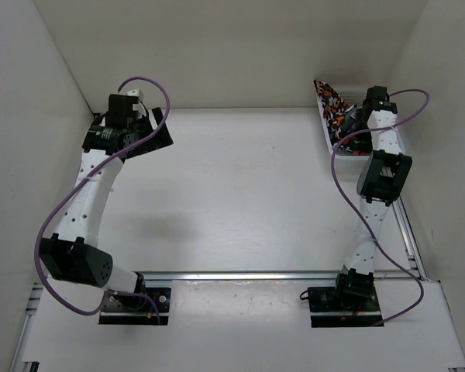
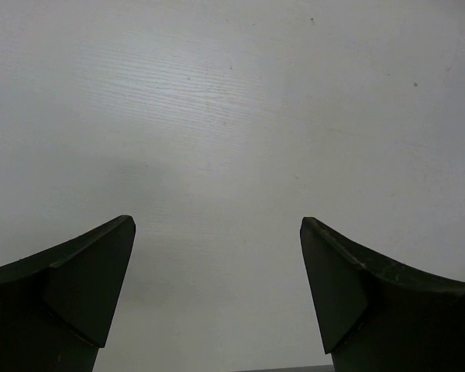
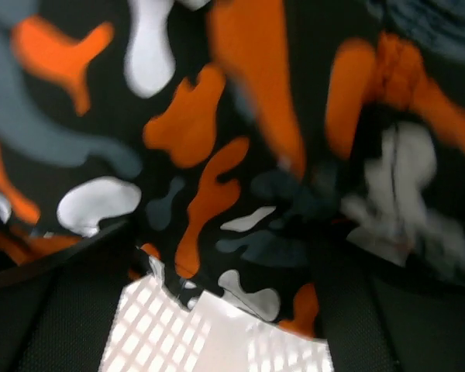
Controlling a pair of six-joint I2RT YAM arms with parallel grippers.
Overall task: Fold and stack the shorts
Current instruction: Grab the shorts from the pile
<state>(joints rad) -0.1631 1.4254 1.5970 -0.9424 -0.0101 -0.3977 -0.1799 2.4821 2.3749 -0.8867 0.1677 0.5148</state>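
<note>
The shorts [image 1: 331,101], printed in orange, white, grey and black blotches, lie bunched in the white basket [image 1: 328,128] at the far right. My right gripper [image 1: 349,128] reaches down into the basket. In the right wrist view its jaws stand wide apart with the shorts [image 3: 217,155] filling the space between and beyond them, and the gripper [image 3: 221,232] is open. The basket's white mesh [image 3: 163,325] shows below the cloth's edge. My left gripper [image 1: 151,136] hovers at the far left, open and empty [image 2: 217,232], over bare white table.
White walls enclose the table on the left, back and right. The basket stands against the right wall. A metal rail [image 1: 240,275] runs across the near edge by the arm bases. Purple cables loop off both arms.
</note>
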